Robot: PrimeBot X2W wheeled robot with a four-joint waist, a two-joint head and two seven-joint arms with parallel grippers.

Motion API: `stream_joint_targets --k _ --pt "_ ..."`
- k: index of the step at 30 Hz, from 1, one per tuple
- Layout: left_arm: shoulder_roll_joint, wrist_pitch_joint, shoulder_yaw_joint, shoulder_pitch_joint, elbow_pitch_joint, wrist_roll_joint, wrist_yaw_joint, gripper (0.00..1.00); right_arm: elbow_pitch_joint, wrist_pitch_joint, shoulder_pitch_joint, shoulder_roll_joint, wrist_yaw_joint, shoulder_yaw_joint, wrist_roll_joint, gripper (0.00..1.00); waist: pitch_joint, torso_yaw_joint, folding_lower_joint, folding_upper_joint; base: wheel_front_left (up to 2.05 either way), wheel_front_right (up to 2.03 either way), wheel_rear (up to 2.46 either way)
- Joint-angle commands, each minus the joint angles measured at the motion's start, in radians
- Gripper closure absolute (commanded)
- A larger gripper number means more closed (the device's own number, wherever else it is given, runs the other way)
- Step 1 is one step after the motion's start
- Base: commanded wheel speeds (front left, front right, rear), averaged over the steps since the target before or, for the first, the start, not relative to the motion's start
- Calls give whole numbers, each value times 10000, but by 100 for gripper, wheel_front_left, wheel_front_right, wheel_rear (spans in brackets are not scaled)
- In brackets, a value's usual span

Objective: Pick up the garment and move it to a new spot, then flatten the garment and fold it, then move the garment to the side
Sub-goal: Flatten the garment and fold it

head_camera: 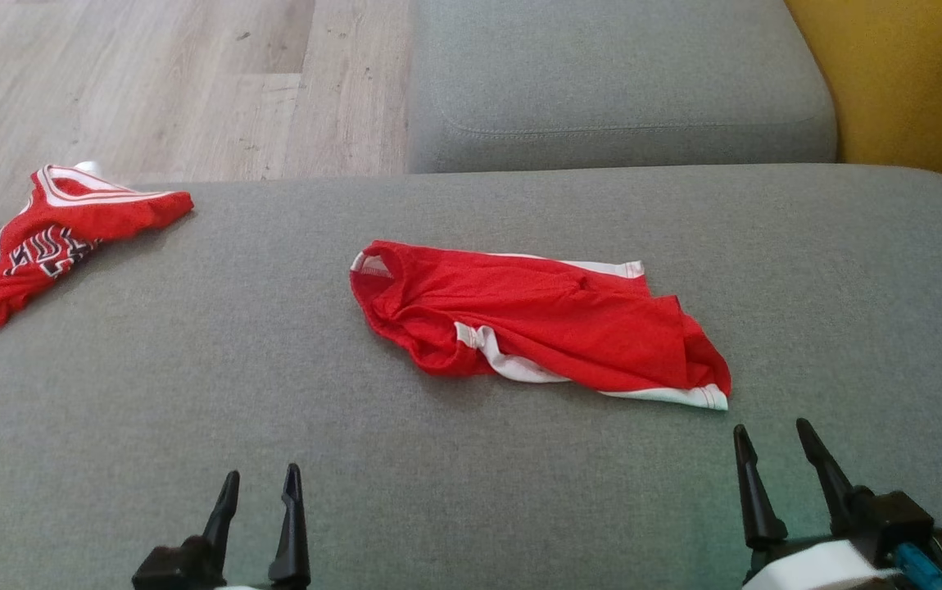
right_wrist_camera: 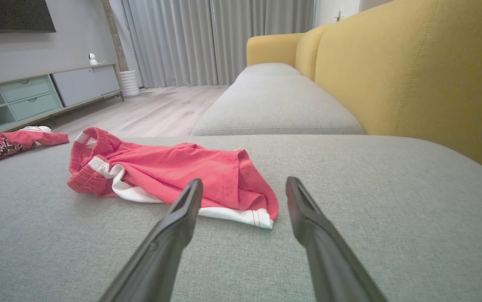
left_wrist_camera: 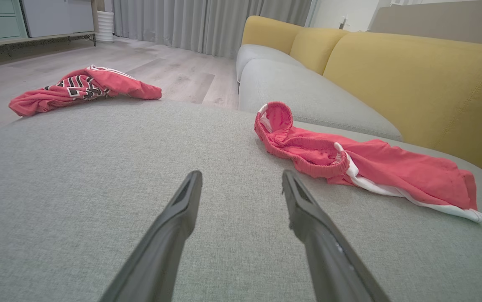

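The shorts (head_camera: pixel 536 324) are of thin red cloth with a fine, slightly shiny weave, a smooth white trim and a gathered, ribbed waistband (left_wrist_camera: pixel 304 161), and the shirt (head_camera: pixel 61 246) is of a similar red cloth. The seat (head_camera: pixel 471 492) is covered with grey woven cloth, matt and a little rough, the backrest (right_wrist_camera: pixel 413 75) has yellow cloth of finer grain, and the floor (head_camera: pixel 151 74) is of pale, smooth wooden planks. The fingers (left_wrist_camera: pixel 182 218) of the left gripper (left_wrist_camera: pixel 242 173) and the right gripper (right_wrist_camera: pixel 244 180) are dark and matt, probably plastic.
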Motion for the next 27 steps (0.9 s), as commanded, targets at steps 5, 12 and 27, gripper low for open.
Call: stream_joint_targets --k 5,12,27 --pt "247 22 363 -309 -343 -18 64 0 -173 -136 -485 -70 77 208 -32 0 4 38 0 0 0 0 0" --pt "295 105 302 -352 -393 12 130 0 -101 -154 -551 -70 77 216 -6 0 39 52 0 0 0 0 0" --pt "-465 2335 -1270 -3630 102 940 -353 0 -427 196 -1221 -70 77 305 -419 0 1060 -259 0 0 0 0 0"
